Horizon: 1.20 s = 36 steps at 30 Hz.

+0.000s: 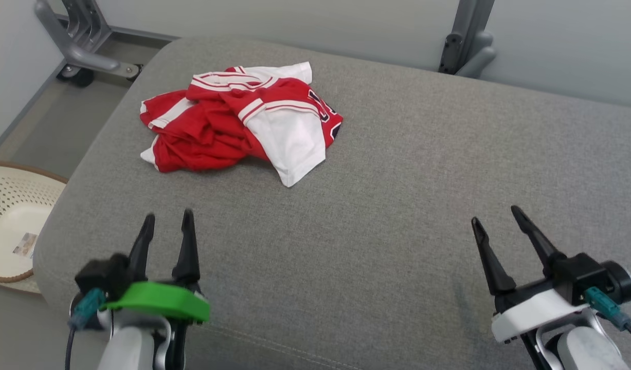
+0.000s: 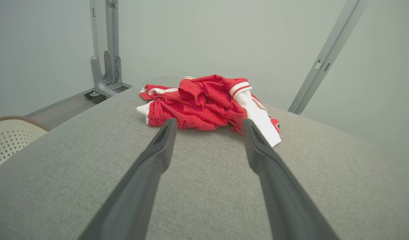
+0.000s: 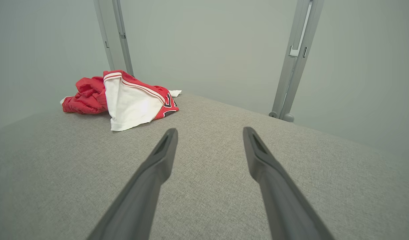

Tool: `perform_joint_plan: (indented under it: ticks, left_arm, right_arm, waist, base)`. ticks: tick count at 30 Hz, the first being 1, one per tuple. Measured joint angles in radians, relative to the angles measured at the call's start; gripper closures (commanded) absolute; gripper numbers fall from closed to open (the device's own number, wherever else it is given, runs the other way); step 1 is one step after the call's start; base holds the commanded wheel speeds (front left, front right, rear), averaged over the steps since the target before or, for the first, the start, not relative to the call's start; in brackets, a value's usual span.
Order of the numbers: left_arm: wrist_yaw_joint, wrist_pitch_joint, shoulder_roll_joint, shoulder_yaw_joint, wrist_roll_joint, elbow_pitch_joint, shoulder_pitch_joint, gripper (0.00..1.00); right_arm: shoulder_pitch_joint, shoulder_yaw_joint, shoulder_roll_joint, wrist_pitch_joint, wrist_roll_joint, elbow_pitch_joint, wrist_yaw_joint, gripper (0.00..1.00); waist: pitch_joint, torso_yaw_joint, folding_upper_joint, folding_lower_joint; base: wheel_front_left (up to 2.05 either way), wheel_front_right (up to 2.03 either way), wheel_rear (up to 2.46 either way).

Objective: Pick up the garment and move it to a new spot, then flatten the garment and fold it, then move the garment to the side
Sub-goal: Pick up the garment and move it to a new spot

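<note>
Red/white garment (image 1: 238, 121) lies crumpled on far left of grey cushion (image 1: 397, 205), well apart from both grippers. Left gripper (image 1: 166, 222) near front edge, fingers apart, nothing held. Right gripper (image 1: 498, 218) same, empty. Basket (image 1: 12, 226) on floor at left.

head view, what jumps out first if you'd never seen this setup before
The red and white garment grabs the eye first, lying crumpled on the far left part of the grey cushioned surface. Next come the two open grippers low in the head view, the left gripper with its bright green mount and the right gripper with a white one, both apart from the cloth. A perforated cream basket sits off the surface's left edge.
</note>
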Motion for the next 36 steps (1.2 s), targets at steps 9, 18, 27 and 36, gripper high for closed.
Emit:
perform_joint_plan:
  ticks: [9,18,27,36]
  left_arm:
    - [0.0,0.027,0.0,-0.116,-0.115,0.189,-0.453,0.0]
    - [0.065,0.159,0.033,-0.113,-0.121,0.501,-0.728,0.0]
    - [0.096,0.127,0.062,-0.109,-0.109,0.662,-0.804,0.1]
    - [0.088,0.078,0.058,-0.137,-0.097,0.734,-0.839,1.0]
  right_arm:
    - [-0.136,0.023,-0.068,0.0,-0.006,-0.039,0.0,0.0]
    - [-0.168,0.022,-0.065,0.0,-0.009,-0.063,0.0,0.0]
    - [-0.163,0.015,-0.045,0.0,-0.009,-0.062,0.0,0.0]
    - [-0.151,0.029,-0.034,0.0,-0.008,-0.046,0.0,0.0]
  waist:
    - [0.174,-0.024,0.0,0.0]
    - [0.325,-0.115,0.0,0.0001]
    - [0.359,-0.209,0.0,0.0001]
    - [0.328,-0.213,0.0,0.0001]
  base:
    - [0.0,0.0,0.0]
    - [0.0,0.0,0.0]
    - [0.0,0.0,0.0]
    - [0.0,0.0,0.0]
